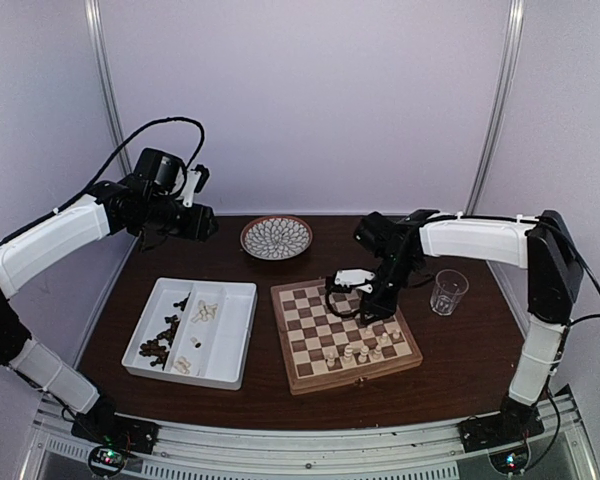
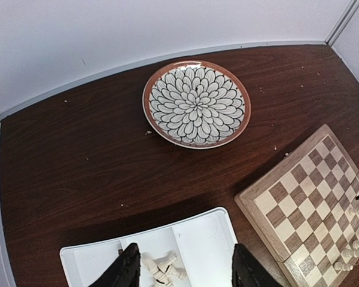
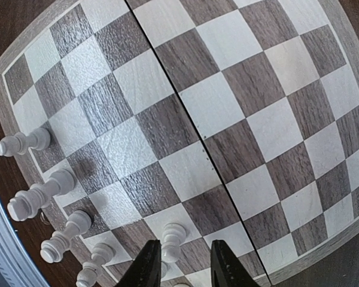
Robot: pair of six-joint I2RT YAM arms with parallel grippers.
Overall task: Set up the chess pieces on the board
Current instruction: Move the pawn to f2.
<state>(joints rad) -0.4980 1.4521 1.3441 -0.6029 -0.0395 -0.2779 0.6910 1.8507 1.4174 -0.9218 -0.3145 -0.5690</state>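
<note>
The chessboard lies right of centre; several cream-white pieces stand along its near edge. My right gripper hangs low over the board. In the right wrist view it is open, and a cream pawn stands on the board just beside the left finger, with a gap to the right finger. More cream pieces line the board's near edge. My left gripper is raised at the back left, open and empty. Below it are cream pieces.
A white three-compartment tray left of the board holds dark pieces and cream pieces. A round patterned plate sits at the back. A clear glass stands right of the board.
</note>
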